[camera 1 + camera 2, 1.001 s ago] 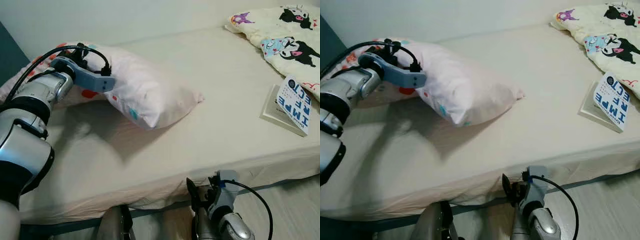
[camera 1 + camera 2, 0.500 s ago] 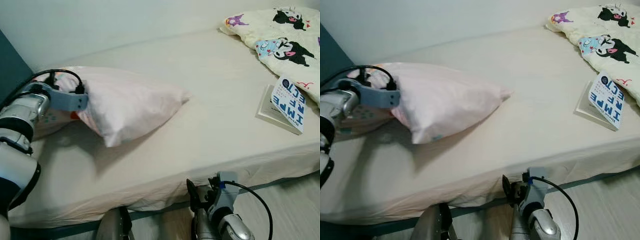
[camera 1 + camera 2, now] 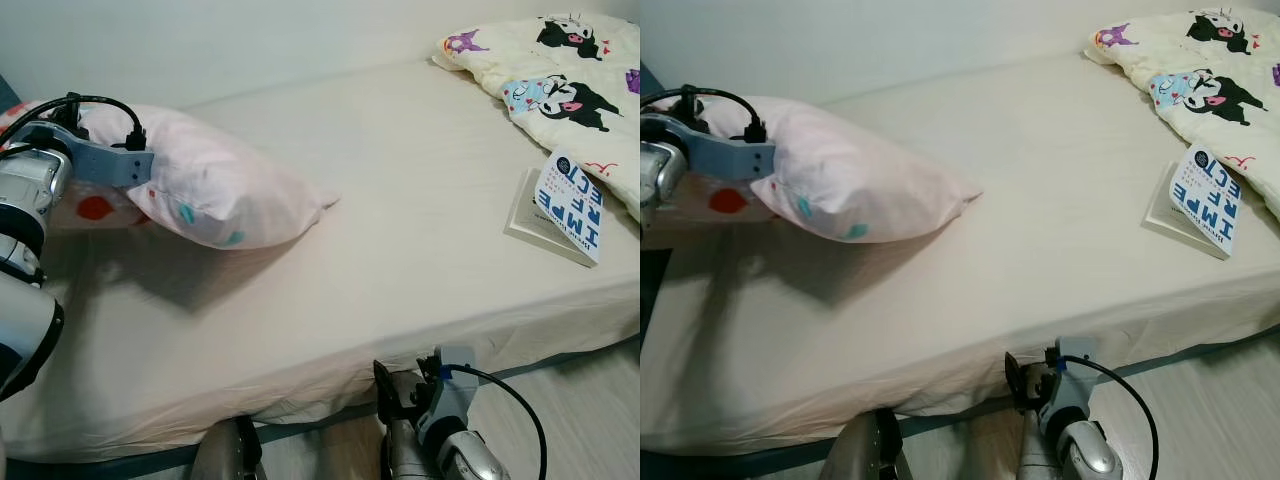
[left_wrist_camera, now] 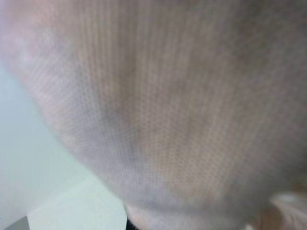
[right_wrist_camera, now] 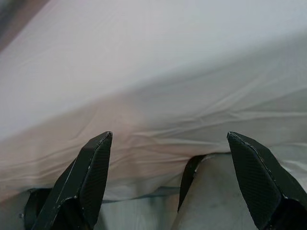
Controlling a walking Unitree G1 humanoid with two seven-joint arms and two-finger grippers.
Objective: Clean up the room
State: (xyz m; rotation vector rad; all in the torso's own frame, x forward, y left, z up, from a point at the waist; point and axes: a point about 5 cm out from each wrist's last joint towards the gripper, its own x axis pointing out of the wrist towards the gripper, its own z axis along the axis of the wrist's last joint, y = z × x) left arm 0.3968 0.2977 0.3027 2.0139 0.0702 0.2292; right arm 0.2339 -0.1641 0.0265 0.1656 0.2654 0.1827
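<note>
Both arms are silver with black joints. The left arm (image 3: 25, 190) carries a grey-blue wrist block and looped black cable; the right pincer (image 5: 172, 187) has pointed black fingers.

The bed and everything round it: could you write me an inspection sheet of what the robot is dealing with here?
Surface: bed with a cream sheet, wrinkled at its front edge.
Job's things: pink pillow, one end raised off the sheet by the left gripper; fingers hidden by fabric.
Clutter: book lying near the cartoon-print quilt.
Grippers: right gripper open, hanging low before the bed's edge.
Cables: black cable looped over the left wrist; another at the right wrist.
Surroundings: pale wall, light floor.
</note>
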